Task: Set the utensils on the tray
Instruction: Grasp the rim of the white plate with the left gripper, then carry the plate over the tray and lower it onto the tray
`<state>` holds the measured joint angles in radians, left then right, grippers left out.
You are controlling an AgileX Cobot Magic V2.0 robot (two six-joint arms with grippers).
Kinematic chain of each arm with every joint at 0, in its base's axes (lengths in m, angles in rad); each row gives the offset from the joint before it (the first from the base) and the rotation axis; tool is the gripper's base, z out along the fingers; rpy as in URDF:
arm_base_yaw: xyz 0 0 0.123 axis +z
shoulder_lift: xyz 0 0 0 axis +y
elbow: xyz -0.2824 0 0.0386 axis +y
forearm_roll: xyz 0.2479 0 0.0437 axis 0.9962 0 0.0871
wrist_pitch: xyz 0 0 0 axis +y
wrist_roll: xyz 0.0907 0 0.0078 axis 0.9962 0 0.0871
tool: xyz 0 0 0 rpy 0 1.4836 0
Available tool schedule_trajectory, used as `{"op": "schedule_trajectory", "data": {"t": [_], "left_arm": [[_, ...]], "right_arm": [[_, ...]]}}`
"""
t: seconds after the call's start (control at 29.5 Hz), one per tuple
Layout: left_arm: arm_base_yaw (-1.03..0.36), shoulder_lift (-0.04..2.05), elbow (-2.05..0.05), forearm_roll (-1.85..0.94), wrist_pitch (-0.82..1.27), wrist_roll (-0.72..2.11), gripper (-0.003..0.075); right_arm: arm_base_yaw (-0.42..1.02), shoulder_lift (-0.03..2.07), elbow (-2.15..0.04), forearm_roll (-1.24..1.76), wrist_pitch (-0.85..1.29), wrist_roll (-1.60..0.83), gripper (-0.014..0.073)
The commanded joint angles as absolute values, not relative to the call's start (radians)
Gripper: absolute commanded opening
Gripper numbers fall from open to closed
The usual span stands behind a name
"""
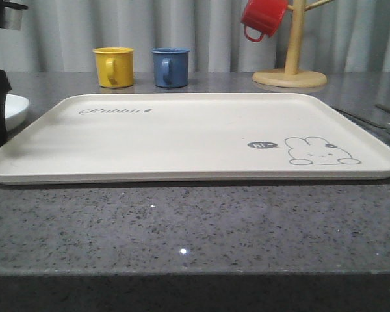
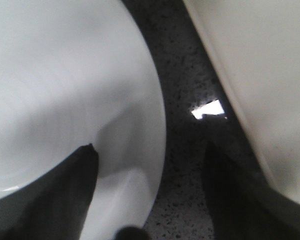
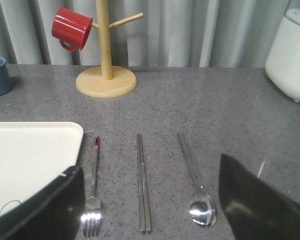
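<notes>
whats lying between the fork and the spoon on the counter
The pair of chopsticks lies between the fork and the spoon, roughly parallel to both, with bare grey counter on either side. The right wrist view shows this.

A cream tray (image 1: pixel 182 140) lies on the grey counter (image 1: pixel 182 227), two mugs (image 1: pixel 114 66) behind.

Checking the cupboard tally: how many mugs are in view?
3: a yellow mug and a blue mug on the counter behind the tray, and a red mug hanging on the wooden mug tree.
</notes>
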<state>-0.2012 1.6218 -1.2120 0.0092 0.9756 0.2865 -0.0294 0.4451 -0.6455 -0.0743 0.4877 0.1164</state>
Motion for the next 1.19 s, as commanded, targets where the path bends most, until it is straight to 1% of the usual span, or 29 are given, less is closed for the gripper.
{"op": "schedule_trajectory", "data": {"t": [0.0, 0.17, 0.31, 0.51, 0.64, 0.95, 1.15], "left_arm": [[-0.210, 1.599, -1.244, 0.012, 0.954, 0.284, 0.0293], [-0.210, 1.604, -1.244, 0.014, 0.954, 0.284, 0.0148], [-0.210, 1.604, -1.244, 0.021, 0.952, 0.284, -0.0012], [-0.217, 1.598, -1.246, 0.052, 0.950, 0.284, -0.0018], [-0.246, 1.571, -1.268, 0.075, 0.952, 0.284, -0.0018], [-0.398, 1.503, -1.417, 0.150, 0.969, 0.245, -0.0018], [-0.523, 1.498, -1.488, 0.157, 0.968, 0.232, -0.0018]], "right_arm": [[-0.035, 0.456, -0.680, -0.088, 0.414, 0.109, 0.0578], [-0.035, 0.456, -0.680, -0.088, 0.414, 0.109, 0.0578], [-0.035, 0.456, -0.680, -0.088, 0.414, 0.109, 0.0578], [-0.035, 0.456, -0.680, -0.088, 0.414, 0.109, 0.0578], [-0.035, 0.456, -0.680, -0.088, 0.414, 0.109, 0.0578], [-0.035, 0.456, -0.680, -0.088, 0.414, 0.109, 0.0578], [-0.035, 0.456, -0.680, -0.088, 0.414, 0.109, 0.0578]]}}
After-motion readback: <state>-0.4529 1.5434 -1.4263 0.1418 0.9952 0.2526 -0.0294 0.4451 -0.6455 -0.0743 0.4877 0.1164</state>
